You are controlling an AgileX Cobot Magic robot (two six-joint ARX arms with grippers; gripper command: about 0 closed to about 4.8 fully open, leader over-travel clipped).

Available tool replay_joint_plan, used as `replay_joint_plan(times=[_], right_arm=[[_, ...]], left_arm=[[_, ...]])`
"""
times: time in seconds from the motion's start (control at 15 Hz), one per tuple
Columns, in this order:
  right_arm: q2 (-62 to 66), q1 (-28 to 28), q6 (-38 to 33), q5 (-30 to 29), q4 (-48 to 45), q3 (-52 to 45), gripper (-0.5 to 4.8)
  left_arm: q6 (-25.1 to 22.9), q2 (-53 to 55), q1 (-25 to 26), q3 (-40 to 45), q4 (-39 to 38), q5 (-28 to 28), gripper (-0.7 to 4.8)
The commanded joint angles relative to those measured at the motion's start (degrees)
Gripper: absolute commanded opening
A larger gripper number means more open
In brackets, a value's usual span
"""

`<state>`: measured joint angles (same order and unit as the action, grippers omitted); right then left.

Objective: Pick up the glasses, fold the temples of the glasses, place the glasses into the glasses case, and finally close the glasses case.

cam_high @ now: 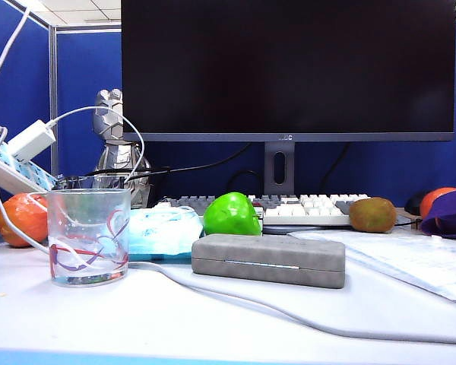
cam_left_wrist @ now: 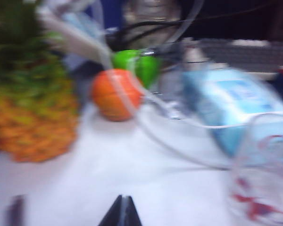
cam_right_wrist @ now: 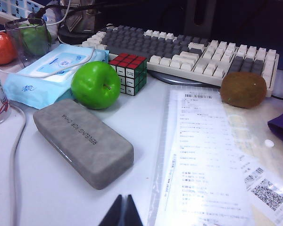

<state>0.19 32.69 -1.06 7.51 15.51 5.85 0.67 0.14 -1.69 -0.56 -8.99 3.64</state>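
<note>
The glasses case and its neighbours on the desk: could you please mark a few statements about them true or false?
1. The glasses case lies closed. True.
2. A green apple sits beside the case. True.
3. The glasses rest on top of the case. False: no glasses are visible.
4. The right pincer grips the case. False: it is shut, holding nothing, short of the case.
5. The left pincer is shut. True.

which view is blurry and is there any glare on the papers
Left wrist view is motion-smeared: pineapple and tumbler soft. Right wrist view is sharp, with glare on the printed paper beside the glasses case. Exterior view is sharp.
</note>
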Motion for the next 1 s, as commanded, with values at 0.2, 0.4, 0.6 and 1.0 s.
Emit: replay_joint_plan(times=[0.2, 0.4, 0.6, 1.0], right_arm=[[-0.09, -0.02, -0.22, 0.09, -0.70, 0.09, -0.05], [-0.09, -0.02, -0.22, 0.09, -0.70, 0.09, -0.05], [-0.07, -0.02, -0.22, 0.09, -0.70, 0.09, -0.05], [-0.09, -23.54, -0.11, 1.16, -5.44, -5.07, -0.05]], left_arm=[[-4.52, -0.09, -0.02, 0.09, -1.27, -7.72, -0.04], [-4.52, -0.09, -0.37, 0.07, -1.20, -5.81, -0.01], [-4.55, -0.09, -0.37, 0.07, -1.20, -5.81, -0.01], [-4.55, -0.09, -0.37, 0.04, -1.20, -5.86, -0.01]])
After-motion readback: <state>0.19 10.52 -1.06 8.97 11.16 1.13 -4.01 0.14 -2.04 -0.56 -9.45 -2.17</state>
